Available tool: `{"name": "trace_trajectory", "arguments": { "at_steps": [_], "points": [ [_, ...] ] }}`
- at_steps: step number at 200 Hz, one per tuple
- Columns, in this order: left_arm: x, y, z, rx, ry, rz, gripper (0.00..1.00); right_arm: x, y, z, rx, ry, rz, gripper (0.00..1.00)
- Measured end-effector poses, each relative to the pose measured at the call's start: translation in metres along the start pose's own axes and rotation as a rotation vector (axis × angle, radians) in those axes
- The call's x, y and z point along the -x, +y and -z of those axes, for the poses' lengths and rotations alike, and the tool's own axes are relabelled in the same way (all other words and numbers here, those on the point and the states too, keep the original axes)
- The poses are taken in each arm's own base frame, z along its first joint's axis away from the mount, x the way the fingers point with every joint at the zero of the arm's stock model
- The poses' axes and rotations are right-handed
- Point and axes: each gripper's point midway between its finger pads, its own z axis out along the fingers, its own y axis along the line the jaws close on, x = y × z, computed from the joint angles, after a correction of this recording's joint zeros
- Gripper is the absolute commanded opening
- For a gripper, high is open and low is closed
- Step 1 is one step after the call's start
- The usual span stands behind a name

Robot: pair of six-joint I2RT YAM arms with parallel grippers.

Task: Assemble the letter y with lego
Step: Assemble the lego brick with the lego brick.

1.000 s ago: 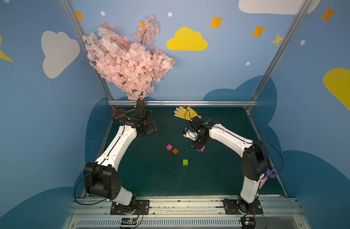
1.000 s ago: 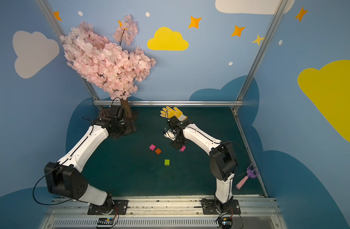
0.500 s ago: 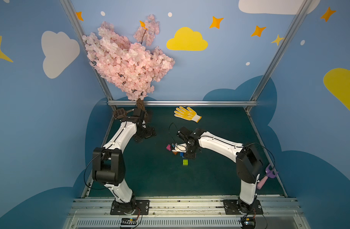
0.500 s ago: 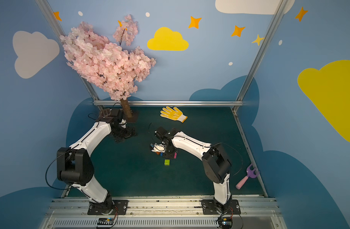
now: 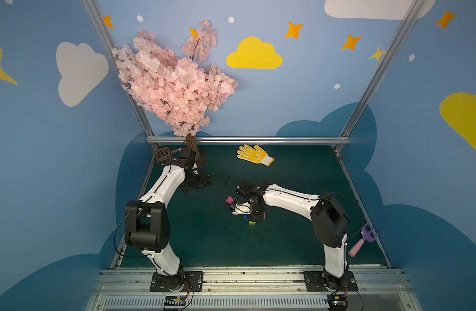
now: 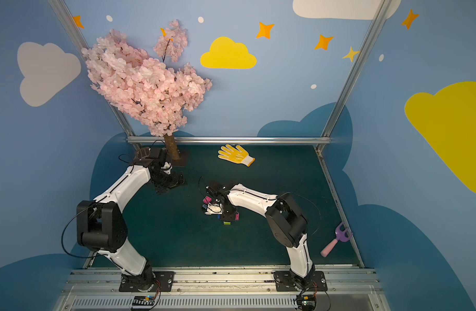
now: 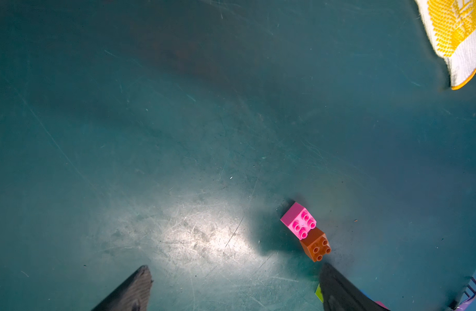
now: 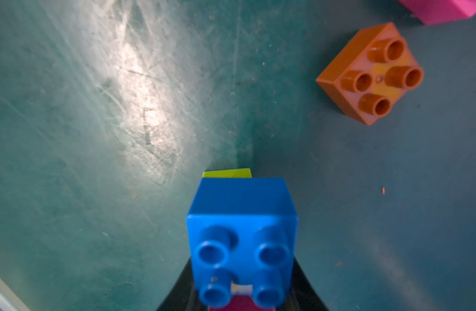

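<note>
Here our right gripper (image 5: pixel 254 215) pinches a dark blue studded plastic brick (image 8: pixel 242 215); a lime green plastic brick (image 8: pixel 227 173) peeks out just beyond its far edge. Ahead and aside, an orange studded plastic brick (image 8: pixel 371 75) lies just beside a pink studded plastic brick (image 7: pixel 298 220). Our left gripper (image 7: pixel 234 280) stands spread, both bricks just ahead of one finger.

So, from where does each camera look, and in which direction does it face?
Top views: high above the arm bases, facing down and back over the table; left arm, right arm whole.
Left wrist: behind the open left gripper, facing down at pink brick, orange brick.
Right wrist: behind right gripper, shut on blue brick, close over table.
Shared: both wrist views show orange brick.
</note>
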Motion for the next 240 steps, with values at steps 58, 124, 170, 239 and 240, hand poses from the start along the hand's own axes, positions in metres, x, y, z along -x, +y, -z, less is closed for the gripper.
{"name": "trace_trajectory", "arguments": {
  "at_steps": [58, 124, 170, 239, 240],
  "points": [
    [0.0002, 0.0004, 0.0001, 0.001, -0.001, 0.001, 0.96, 0.0025, 0.0, -0.0025, -0.004, -0.002, 0.004, 0.03],
    [0.0002, 0.0005, 0.0001, 0.002, 0.0, 0.001, 0.96, 0.0044, 0.0002, -0.0034, -0.006, -0.007, 0.007, 0.0],
    [0.0005, 0.0013, 0.0001, 0.004, -0.002, 0.002, 0.96, 0.005, 0.0009, -0.0034, -0.002, -0.01, 0.006, 0.0],
    [0.0009, 0.002, 0.0003, 0.005, -0.003, 0.003, 0.98, 0.0076, 0.0048, -0.004, 0.0, -0.014, 0.013, 0.0],
    [0.0009, 0.002, 0.0003, 0.005, -0.003, 0.003, 0.98, 0.0076, 0.0047, -0.004, 0.0, -0.014, 0.013, 0.0]
  ]
}}
